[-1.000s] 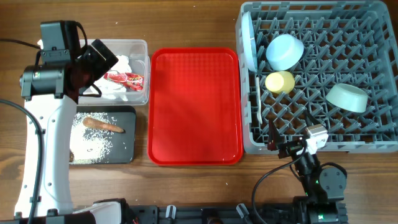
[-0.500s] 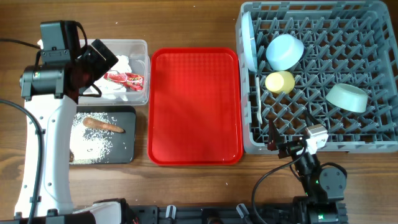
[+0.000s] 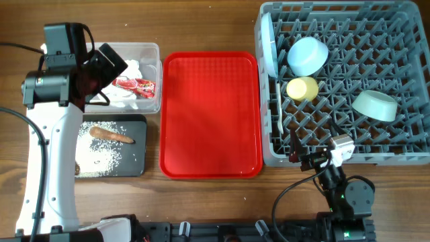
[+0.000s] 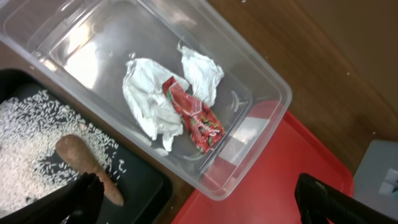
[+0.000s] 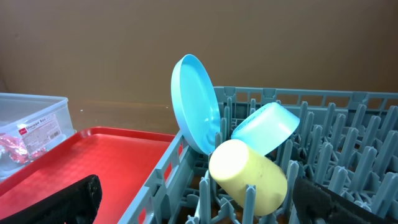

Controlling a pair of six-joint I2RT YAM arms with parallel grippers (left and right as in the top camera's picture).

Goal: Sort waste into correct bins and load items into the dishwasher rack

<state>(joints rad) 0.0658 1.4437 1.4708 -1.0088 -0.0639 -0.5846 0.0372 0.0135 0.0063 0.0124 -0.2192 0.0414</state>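
Nothing has moved lately. Left fingers (image 4: pixel 82 198) and right fingers (image 5: pixel 78 199) stay open, holding nothing. Napkins (image 4: pixel 146 102) and wrapper (image 4: pixel 196 118) lie in the clear tub (image 4: pixel 93 37), far left; dishes (image 3: pixel 308 55) stand in the rack (image 3: pixel 390 159), right. The job isn't done yet.

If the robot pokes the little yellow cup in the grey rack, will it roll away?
Probably not far. The small yellow plastic cup lies on its side, so it might roll, but upright pegs of the grey plastic rack hem it in. It looks hollow, so probably light.
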